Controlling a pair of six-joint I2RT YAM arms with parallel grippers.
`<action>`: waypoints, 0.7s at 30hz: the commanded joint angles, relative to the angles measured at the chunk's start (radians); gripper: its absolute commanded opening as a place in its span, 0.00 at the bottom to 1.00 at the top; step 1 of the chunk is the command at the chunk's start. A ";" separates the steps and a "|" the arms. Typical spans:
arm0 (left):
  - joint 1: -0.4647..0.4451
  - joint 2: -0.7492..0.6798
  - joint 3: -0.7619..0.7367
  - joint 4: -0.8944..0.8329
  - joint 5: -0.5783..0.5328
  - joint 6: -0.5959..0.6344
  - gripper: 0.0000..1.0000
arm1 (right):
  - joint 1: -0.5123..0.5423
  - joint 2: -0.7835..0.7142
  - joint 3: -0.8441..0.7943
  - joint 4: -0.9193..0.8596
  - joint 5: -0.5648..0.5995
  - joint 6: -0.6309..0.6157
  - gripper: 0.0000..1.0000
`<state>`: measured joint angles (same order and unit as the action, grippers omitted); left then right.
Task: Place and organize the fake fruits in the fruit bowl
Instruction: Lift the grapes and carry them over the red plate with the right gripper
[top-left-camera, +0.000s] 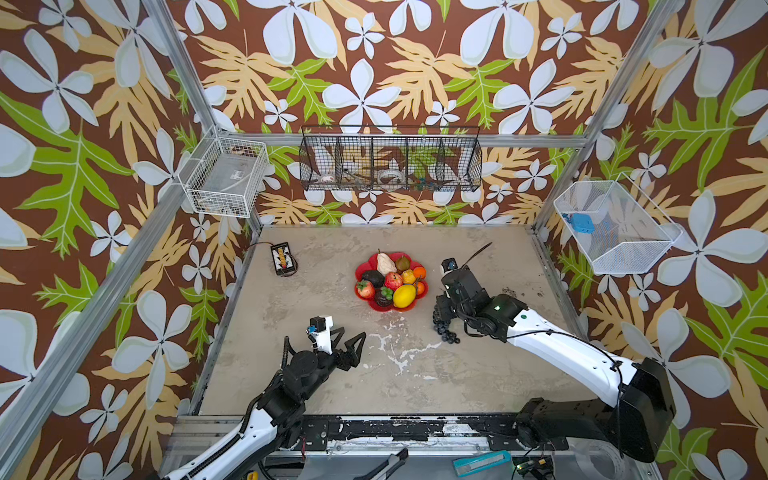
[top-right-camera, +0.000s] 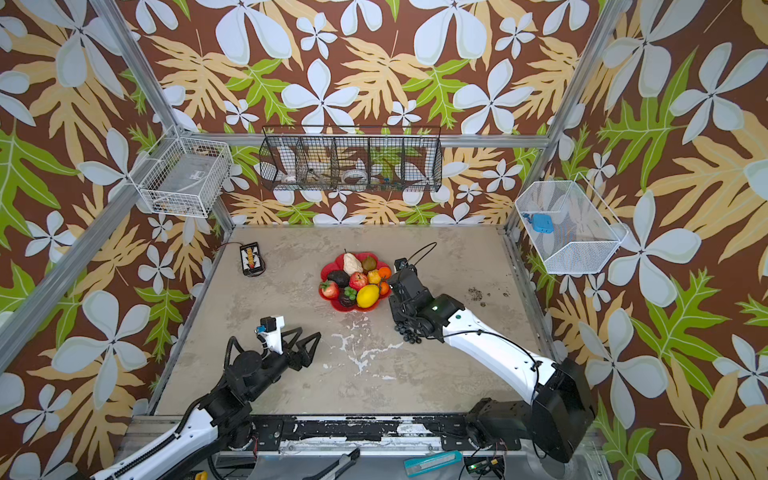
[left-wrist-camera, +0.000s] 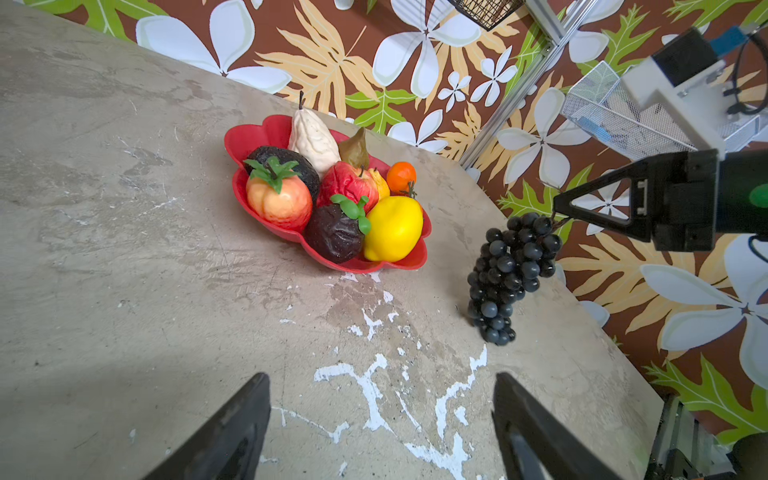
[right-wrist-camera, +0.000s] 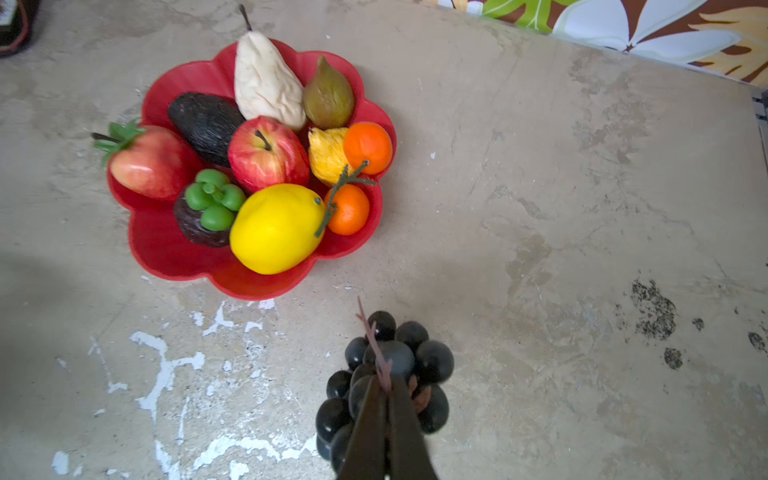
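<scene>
The red scalloped fruit bowl (top-left-camera: 365, 259) (top-right-camera: 332, 266) (left-wrist-camera: 245, 137) (right-wrist-camera: 166, 249) stands mid-table. It holds several fake fruits: yellow lemon (top-left-camera: 404, 296) (right-wrist-camera: 274, 228), red apple (right-wrist-camera: 266, 153), strawberry (right-wrist-camera: 149, 166), beige pear (right-wrist-camera: 266, 79), dark avocado (right-wrist-camera: 203, 124) and two small oranges. Right of the bowl, my right gripper (left-wrist-camera: 557, 208) (right-wrist-camera: 384, 390) is shut on the stem of the black grape bunch (top-left-camera: 442, 328) (top-right-camera: 405, 332) (left-wrist-camera: 509, 270) (right-wrist-camera: 432, 357). The bunch hangs down to about table level. My left gripper (top-left-camera: 352, 334) (top-right-camera: 308, 333) (left-wrist-camera: 380, 380) is open over bare table, in front of the bowl.
A black device with a cable (top-left-camera: 283, 258) lies at the back left. Wire baskets hang on the walls: a white one on the left (top-left-camera: 226, 180), a black one at the back (top-left-camera: 390, 160), a white mesh one on the right (top-left-camera: 615, 226). Dark specks (top-left-camera: 509, 293) mark the table on the right.
</scene>
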<state>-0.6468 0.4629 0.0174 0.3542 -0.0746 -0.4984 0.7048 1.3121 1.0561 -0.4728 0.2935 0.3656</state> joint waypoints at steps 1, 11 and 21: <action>-0.001 -0.013 -0.001 -0.010 -0.015 0.001 0.85 | 0.009 -0.011 0.033 0.030 -0.029 -0.008 0.00; -0.001 -0.041 -0.004 -0.024 -0.034 -0.003 0.85 | 0.016 0.013 0.165 0.059 -0.099 -0.016 0.00; -0.001 -0.147 -0.013 -0.079 -0.079 -0.013 0.85 | 0.032 0.100 0.342 0.069 -0.168 -0.033 0.00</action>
<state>-0.6468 0.3336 0.0063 0.3004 -0.1280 -0.5030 0.7334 1.3956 1.3636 -0.4355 0.1555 0.3500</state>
